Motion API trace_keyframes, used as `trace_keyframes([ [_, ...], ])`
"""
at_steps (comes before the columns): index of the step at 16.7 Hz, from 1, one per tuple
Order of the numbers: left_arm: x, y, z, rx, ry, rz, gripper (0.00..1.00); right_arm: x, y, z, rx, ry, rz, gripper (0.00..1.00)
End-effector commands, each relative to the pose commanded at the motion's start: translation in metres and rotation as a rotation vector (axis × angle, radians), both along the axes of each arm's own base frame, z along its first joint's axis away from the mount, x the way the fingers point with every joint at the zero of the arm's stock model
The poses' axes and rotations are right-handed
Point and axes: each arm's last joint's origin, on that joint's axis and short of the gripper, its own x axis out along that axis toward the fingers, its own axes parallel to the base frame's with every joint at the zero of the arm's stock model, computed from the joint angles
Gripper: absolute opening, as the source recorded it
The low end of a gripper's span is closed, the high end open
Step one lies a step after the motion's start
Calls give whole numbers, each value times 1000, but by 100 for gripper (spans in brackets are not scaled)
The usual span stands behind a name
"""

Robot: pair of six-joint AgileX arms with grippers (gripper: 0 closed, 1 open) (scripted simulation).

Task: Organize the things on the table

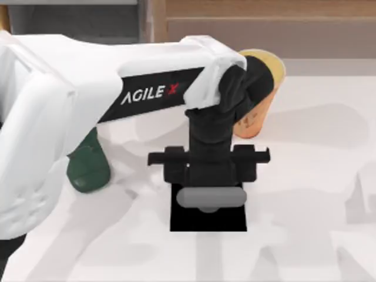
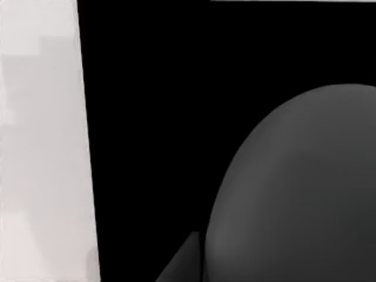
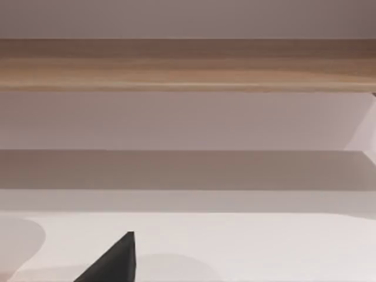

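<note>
Your mouse (image 1: 210,197) sits on the black mat (image 1: 208,220) near the middle of the table (image 1: 305,235), lying lengthwise, its long axis running from the table's front to its back. Directly over it, your left gripper (image 1: 209,176) hangs straight down, the dark crossbar of its body lined up across that axis. So the thing you want is right below the fingers, no sideways hunt needed. From the left wrist view the mouse (image 2: 299,188) bulges up huge and close against the mat (image 2: 153,117), with one dark fingertip (image 2: 185,261) just beside its rounded flank. Touching or a hair apart? You can't tell from here, and you can't tell whether the fingers are spread or squeezed either, since the arm's own bulk hides them from above.

Out from there: the orange cup (image 1: 258,94) stands upright behind the wrist, toward the shelf (image 1: 264,23), and the green stand (image 1: 88,167) sits off to the table's left, partly under the arm. Your right arm is parked, its wrist view looking at the shelf (image 3: 188,64), one fingertip (image 3: 114,261) poking in. The left arm is clearly the nearer one for this.
</note>
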Motion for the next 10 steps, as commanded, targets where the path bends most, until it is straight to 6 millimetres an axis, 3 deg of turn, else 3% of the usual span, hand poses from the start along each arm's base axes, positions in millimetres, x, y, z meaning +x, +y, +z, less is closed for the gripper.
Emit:
trace_keyframes([
  [7, -1, -1, -11, 3, 2, -2, 0, 0, 0, 0, 0, 0, 0, 100],
  [10, -1, -1, -11, 3, 2, -2, 23, 0, 0, 0, 0, 0, 0, 100],
])
